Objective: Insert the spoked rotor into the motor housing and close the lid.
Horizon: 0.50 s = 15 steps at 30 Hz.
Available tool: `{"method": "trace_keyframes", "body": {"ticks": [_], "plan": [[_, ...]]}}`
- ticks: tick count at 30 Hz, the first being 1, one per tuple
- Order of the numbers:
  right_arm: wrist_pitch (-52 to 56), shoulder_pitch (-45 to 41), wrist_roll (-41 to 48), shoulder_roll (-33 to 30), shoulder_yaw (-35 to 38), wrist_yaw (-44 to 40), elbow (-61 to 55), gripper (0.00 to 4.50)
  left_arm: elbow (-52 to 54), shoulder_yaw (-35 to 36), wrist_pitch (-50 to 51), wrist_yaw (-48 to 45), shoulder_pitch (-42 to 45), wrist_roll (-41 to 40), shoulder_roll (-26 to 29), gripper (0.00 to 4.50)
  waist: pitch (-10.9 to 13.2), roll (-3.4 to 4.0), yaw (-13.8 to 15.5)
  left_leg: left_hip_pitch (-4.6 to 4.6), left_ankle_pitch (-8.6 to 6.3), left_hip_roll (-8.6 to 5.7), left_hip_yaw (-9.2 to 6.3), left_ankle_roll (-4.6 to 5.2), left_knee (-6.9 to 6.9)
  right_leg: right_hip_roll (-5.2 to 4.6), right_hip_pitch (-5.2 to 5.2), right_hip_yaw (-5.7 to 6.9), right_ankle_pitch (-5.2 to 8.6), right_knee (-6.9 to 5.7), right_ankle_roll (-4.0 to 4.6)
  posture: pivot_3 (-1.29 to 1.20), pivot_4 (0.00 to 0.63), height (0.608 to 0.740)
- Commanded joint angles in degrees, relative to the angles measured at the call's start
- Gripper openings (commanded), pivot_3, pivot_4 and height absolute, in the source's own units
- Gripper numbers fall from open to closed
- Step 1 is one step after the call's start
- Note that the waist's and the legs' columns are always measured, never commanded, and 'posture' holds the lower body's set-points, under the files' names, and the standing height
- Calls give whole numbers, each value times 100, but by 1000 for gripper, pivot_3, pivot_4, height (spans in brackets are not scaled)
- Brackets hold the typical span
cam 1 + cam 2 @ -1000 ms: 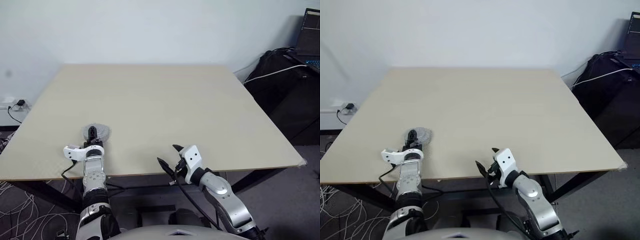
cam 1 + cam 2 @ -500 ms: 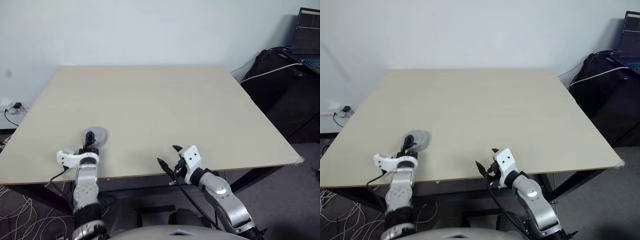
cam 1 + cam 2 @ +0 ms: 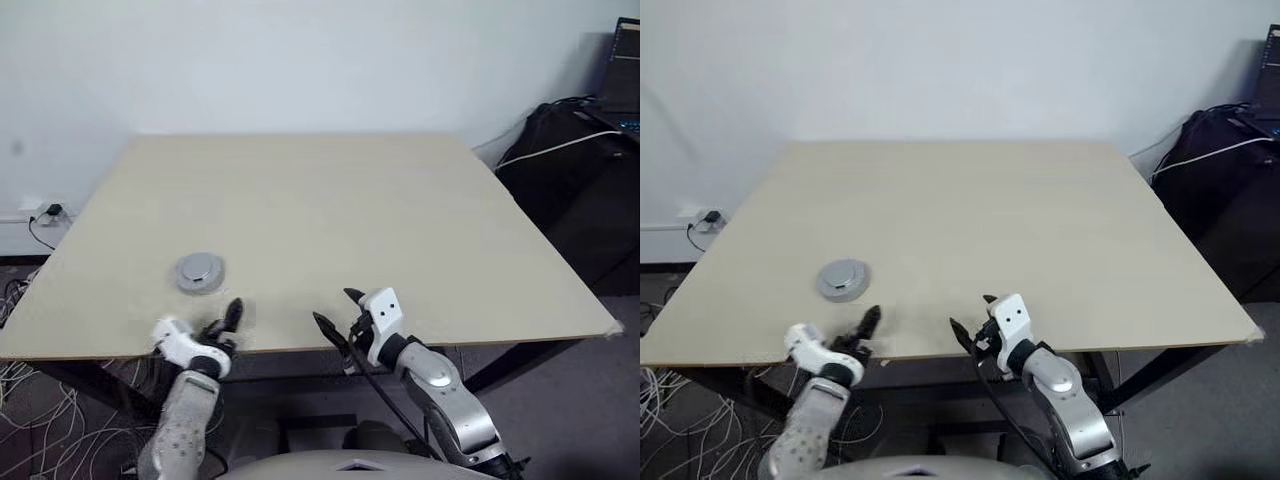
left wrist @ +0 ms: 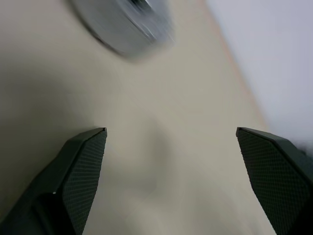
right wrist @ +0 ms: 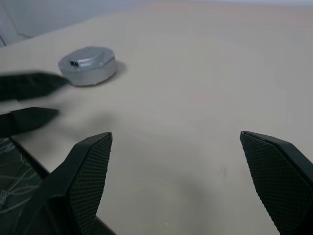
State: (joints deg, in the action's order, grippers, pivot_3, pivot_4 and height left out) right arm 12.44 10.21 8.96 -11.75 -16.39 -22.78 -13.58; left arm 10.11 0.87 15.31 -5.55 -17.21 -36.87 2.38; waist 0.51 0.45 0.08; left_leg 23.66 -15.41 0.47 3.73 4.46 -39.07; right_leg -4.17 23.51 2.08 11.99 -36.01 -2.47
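Observation:
A squat round silvery motor housing (image 3: pixel 200 271) sits on the beige table (image 3: pixel 330 200) near its front left, with the grey lid (image 5: pixel 87 57) lying on top. The spoked rotor is hidden. My left gripper (image 3: pixel 222 320) hovers open at the table's near edge, just in front of and a little right of the housing, apart from it and holding nothing. Its wrist view shows the housing (image 4: pixel 124 24) beyond the spread fingers. My right gripper (image 3: pixel 334 307) stands open and empty at the front edge, further right. Its wrist view also catches the left gripper's black fingers (image 5: pixel 29 83) near the housing.
The table's near edge (image 3: pixel 300 350) runs just under both grippers. A black bag (image 3: pixel 560 160) with a white cable and a laptop (image 3: pixel 625 50) stand off the table's right side. Loose cables (image 3: pixel 20 400) and a wall socket (image 3: pixel 45 212) lie at the left.
My left gripper has drawn back from over the housing to the table's near edge, shifted right and rolled, leaving the housing uncovered. The right gripper has stayed put. The head view shifted slightly.

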Motion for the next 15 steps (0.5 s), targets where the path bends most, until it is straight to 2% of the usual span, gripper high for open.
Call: {"method": "trace_keyframes", "body": {"ticks": [1, 3, 7, 11, 15], "plan": [[-504, 57, -299, -28, 149, 214, 37, 4500, -27, -562, -1267, -586, 368, 1412, 240, 4484, 2, 15, -16, -2, 0, 3, 1, -1, 5, 0, 3, -1, -2, 0, 2, 0, 0, 740], [-849, 148, -652, -70, 135, 462, 173, 4500, -385, -809, -2144, -497, 516, 2357, 361, 4484, -8, 33, -40, -3, 0, 4, 4, -2, 12, -6, 10, 0, -4, -1, 3, 0, 0, 740], [-1262, 372, -793, 59, 316, 814, 302, 4500, -1003, -928, -3213, -235, 661, 3424, 448, 4484, -12, 43, -48, -2, 1, 5, 12, -3, 27, -2, 24, -5, -13, 1, 37, 0, 0, 740], [-1456, 537, -937, 159, 469, 1084, 343, 4500, -1501, -1033, -3855, -173, 692, 4030, 574, 4484, -10, 43, -20, 0, 1, 9, 11, -3, 36, 1, 28, -1, -2, 2, 43, 0, 0, 740], [-1557, 603, -1041, 171, 457, 1139, 359, 4500, -1670, -1047, -3986, -260, 665, 4027, 537, 4484, -8, 39, -10, -1, 0, 7, 13, -2, 34, -10, 25, 0, 0, 2, 39, 0, 0, 740]]}}
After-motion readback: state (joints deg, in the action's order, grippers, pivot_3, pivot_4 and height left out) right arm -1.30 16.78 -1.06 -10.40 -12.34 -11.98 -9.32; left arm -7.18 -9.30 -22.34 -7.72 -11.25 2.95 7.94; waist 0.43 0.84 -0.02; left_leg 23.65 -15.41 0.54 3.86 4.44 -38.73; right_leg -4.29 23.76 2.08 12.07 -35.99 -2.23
